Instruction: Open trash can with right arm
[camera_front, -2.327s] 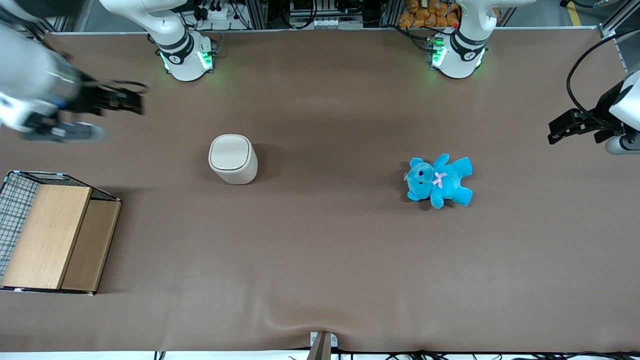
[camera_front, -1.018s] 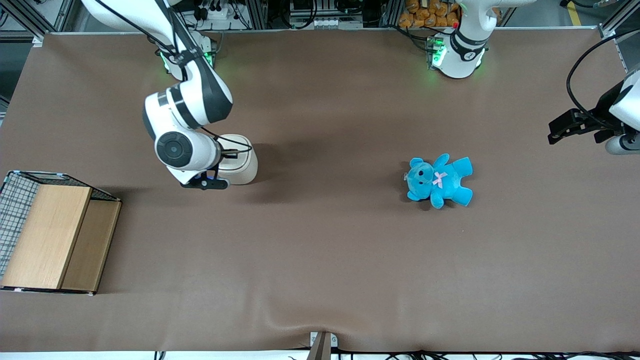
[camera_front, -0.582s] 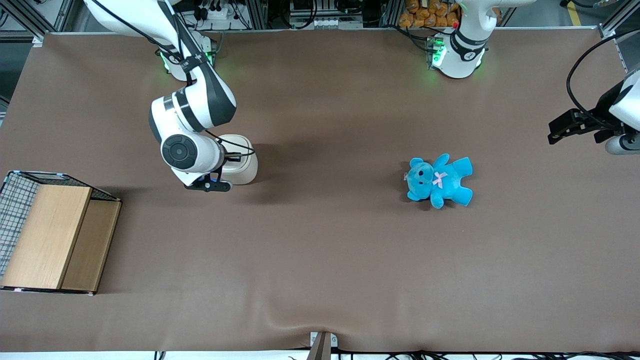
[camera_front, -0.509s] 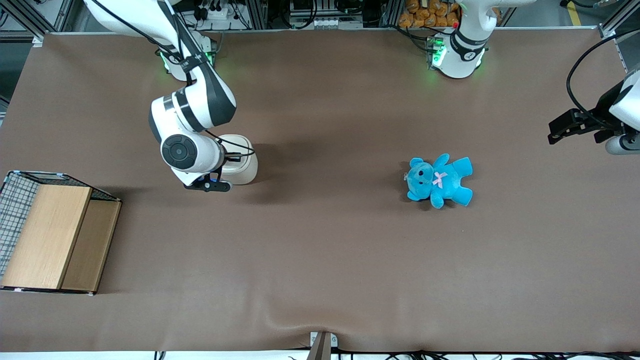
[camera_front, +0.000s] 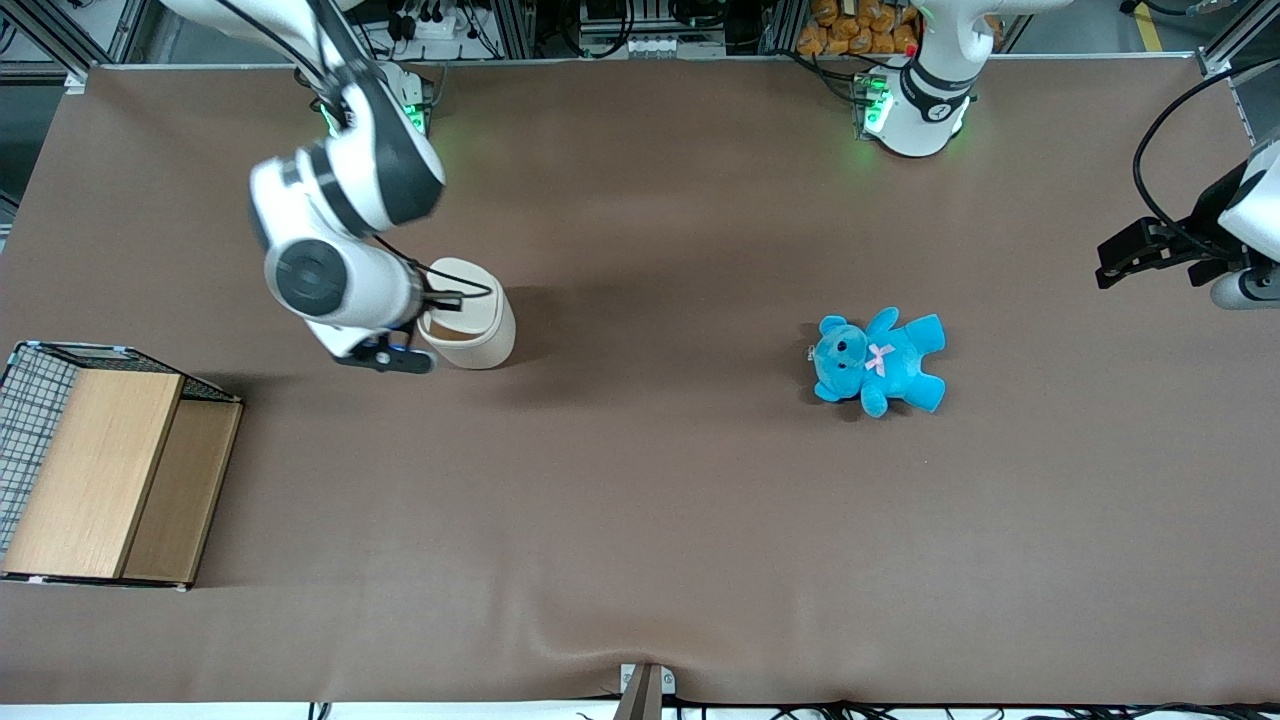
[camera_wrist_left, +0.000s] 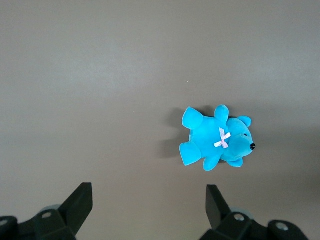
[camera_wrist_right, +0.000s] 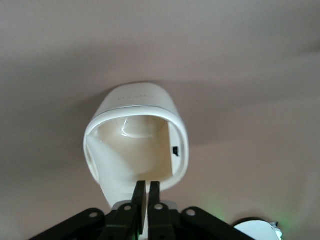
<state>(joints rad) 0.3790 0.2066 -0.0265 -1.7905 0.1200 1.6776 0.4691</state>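
Note:
The cream-white trash can (camera_front: 488, 332) stands on the brown table, and its lid is swung up so the inside shows. In the right wrist view I look into the open can (camera_wrist_right: 136, 98), whose inside is empty. The lid (camera_wrist_right: 116, 186) runs from the rim to my gripper (camera_wrist_right: 146, 186). The fingers are closed to a thin gap with the lid's white edge between them. In the front view the right arm's wrist (camera_front: 325, 280) hangs over the can's edge toward the working arm's end.
A blue teddy bear (camera_front: 880, 360) lies toward the parked arm's end of the table; it also shows in the left wrist view (camera_wrist_left: 217, 142). A wood-and-wire-mesh box (camera_front: 100, 480) stands at the working arm's end, nearer the front camera than the can.
The right arm came in over the shut can, then its wrist pulled back toward the working arm's end. The lid swung up with it, and the can now stands open.

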